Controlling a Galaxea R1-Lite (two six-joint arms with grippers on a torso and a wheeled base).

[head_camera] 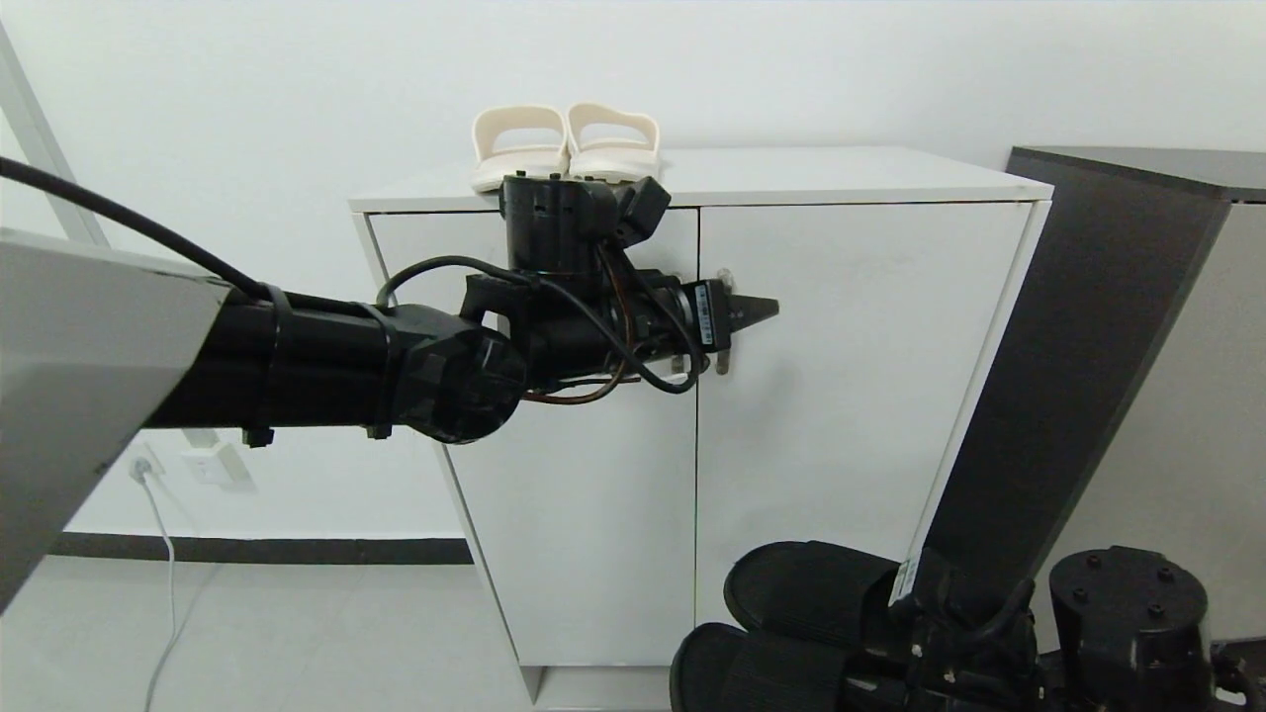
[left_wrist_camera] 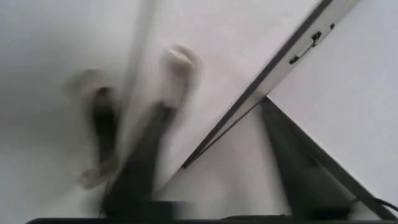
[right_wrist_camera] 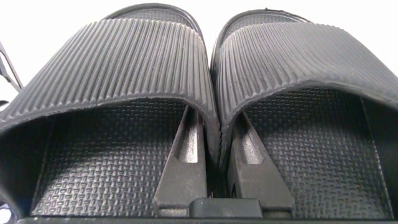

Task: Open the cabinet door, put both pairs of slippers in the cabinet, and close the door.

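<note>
Nearest the robot, the black slippers (head_camera: pixel 791 593) are held side by side low in front of the cabinet (head_camera: pixel 851 396); in the right wrist view one finger of the right gripper (right_wrist_camera: pixel 216 118) is seen inside each slipper, and the two adjoining side walls are pinched between the fingers, so the pair is grasped as one. A pale grey floor (head_camera: pixel 247 643) is seen to the left below; a white cable (head_camera: pixel 163 593) is trailed across it from a wall socket (head_camera: pixel 210 465).

Farther out, the left gripper (head_camera: pixel 757 309) is placed at the seam between the two white doors, just above the small handles (head_camera: pixel 723 363); its fingers are parted, but whether they are closing cannot be told — the left wrist view is blurred. Both the left door (head_camera: pixel 574 514) and the right door (head_camera: pixel 841 415) are seen shut, flush with the front.

On the cabinet's flat white top (head_camera: pixel 841 173) the cream slippers (head_camera: pixel 566 148) are set side by side near the front edge, above the left door. A dark grey unit (head_camera: pixel 1078 376) is stood against the cabinet's right side. Behind everything a plain white wall (head_camera: pixel 247 99) is seen, edged at the floor by a black skirting strip (head_camera: pixel 267 550).
</note>
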